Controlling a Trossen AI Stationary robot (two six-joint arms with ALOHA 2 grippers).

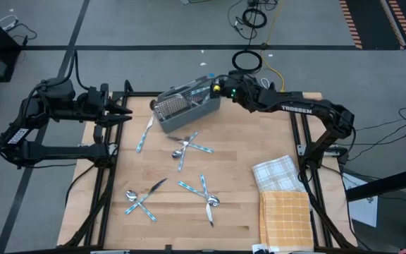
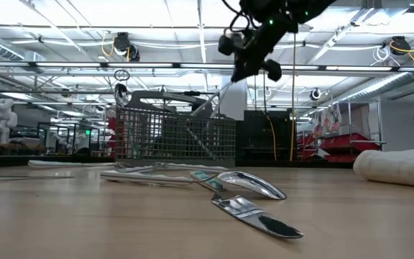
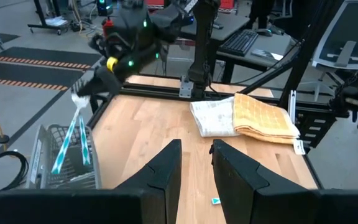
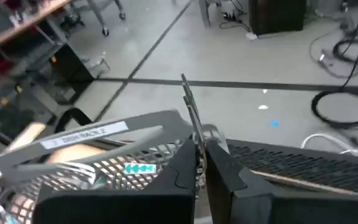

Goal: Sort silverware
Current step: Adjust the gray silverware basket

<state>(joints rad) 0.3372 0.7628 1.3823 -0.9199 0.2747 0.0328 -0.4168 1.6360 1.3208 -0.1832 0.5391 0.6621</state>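
The right gripper (image 1: 213, 87) hangs over the wire basket (image 1: 182, 107) at about twelve o'clock on the table (image 1: 238, 176), its fingers clamped on two blue-handled pieces of silverware (image 3: 73, 138) that dangle into the basket. The left gripper (image 1: 123, 115) waits at about ten o'clock, fingers a little apart and empty. Loose cutlery (image 1: 189, 147) lies scattered from the centre to seven o'clock.

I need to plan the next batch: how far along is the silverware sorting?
Early. A few blue-handled pieces stand in the caddy. The right pincer, above the caddy, is shut on a fork. About ten loose pieces remain on the table.
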